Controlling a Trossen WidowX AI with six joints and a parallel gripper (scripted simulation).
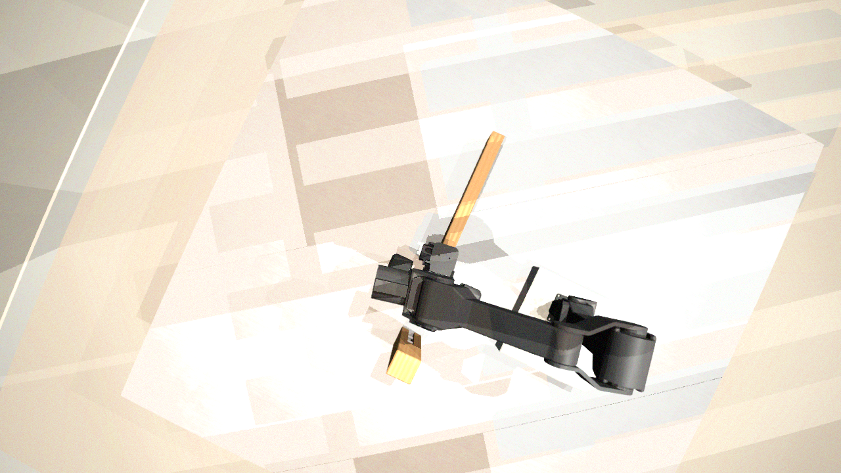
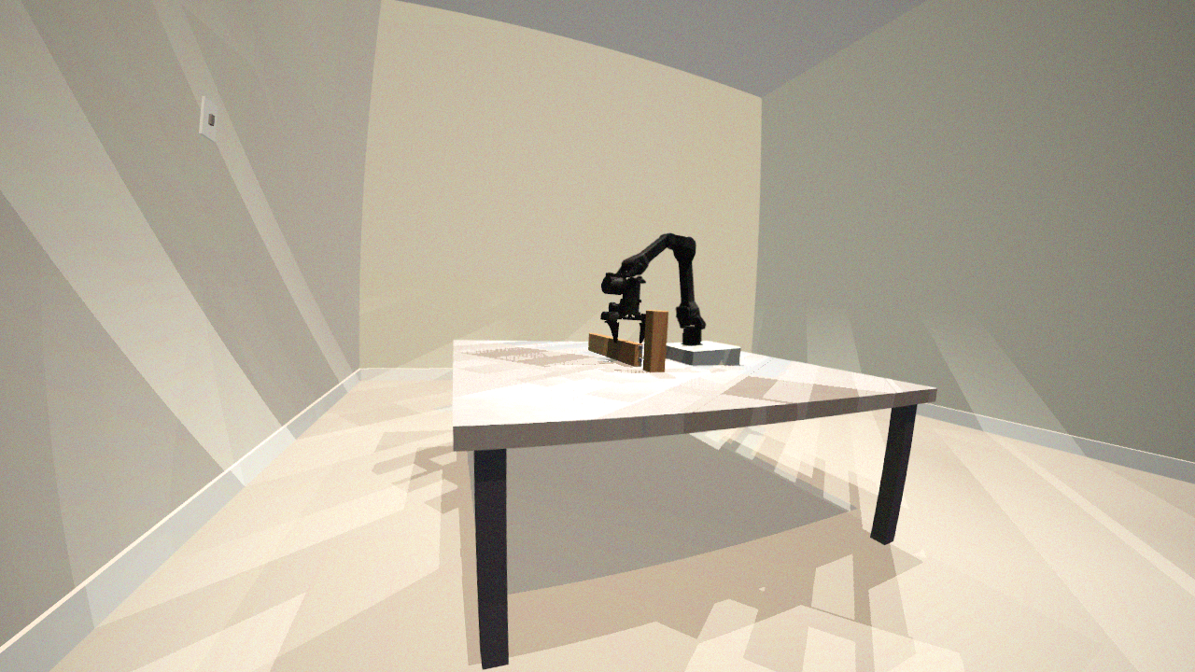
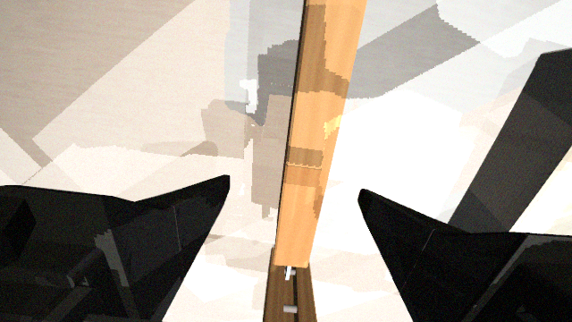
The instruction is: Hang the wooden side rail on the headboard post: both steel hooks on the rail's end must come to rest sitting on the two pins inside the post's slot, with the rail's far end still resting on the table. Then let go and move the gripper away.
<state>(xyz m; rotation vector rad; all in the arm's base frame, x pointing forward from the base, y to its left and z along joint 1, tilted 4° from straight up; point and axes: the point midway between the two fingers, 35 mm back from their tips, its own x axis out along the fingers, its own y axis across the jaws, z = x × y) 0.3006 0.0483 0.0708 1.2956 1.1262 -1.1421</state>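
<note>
Noted nearest in the exterior view: a pale, smooth tabletop point(image 1: 588, 235) point(image 2: 542, 409) point(image 3: 393, 134), slab-edged. Next, an upright, square-cut post point(image 1: 403, 360) point(image 2: 656, 341) point(image 3: 276, 300) of brown grained wood, with a narrow dark slot point(image 3: 295, 292) and round metal pins point(image 3: 290, 309). Beyond, found a long, straight-edged orange wooden rail point(image 1: 475, 182) point(image 2: 599, 343) point(image 3: 301, 215) on the tabletop, hooked end just beside the post. Cannot confirm hook seating. Observed over the rail a black, taper-fingered tool point(image 1: 439, 259) point(image 2: 629, 341) point(image 3: 295, 188), open, gripping nothing.

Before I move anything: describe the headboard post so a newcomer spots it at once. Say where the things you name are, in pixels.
On the white-topped table point(image 2: 693, 422), look just beside the black arm's pale base block point(image 2: 718, 354). The headboard post point(image 1: 404, 366) point(image 2: 655, 341) point(image 3: 279, 300) is the upright wooden piece with a pinned slot; the side rail point(image 1: 475, 185) point(image 2: 610, 347) point(image 3: 313, 134) lies low and longer.
</note>
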